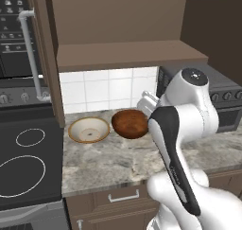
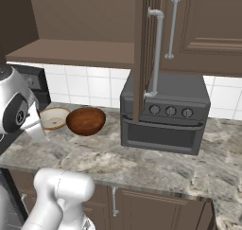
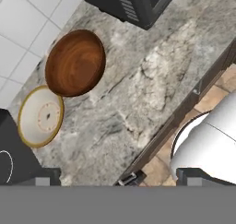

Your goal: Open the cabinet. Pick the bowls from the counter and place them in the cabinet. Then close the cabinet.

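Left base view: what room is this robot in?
A kitchen, most likely, and a rendered one. There is a black stovetop, a toaster oven on the marbled stone counter, and an open wall cabinet above.

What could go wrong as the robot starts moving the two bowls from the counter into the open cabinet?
1. The wooden bowl and the cream bowl sit touching, so gripping one may nudge the other.
2. The open cabinet door juts over the counter; a lifted bowl or the arm might strike it.
3. The toaster oven crowds the wooden bowl's other side.
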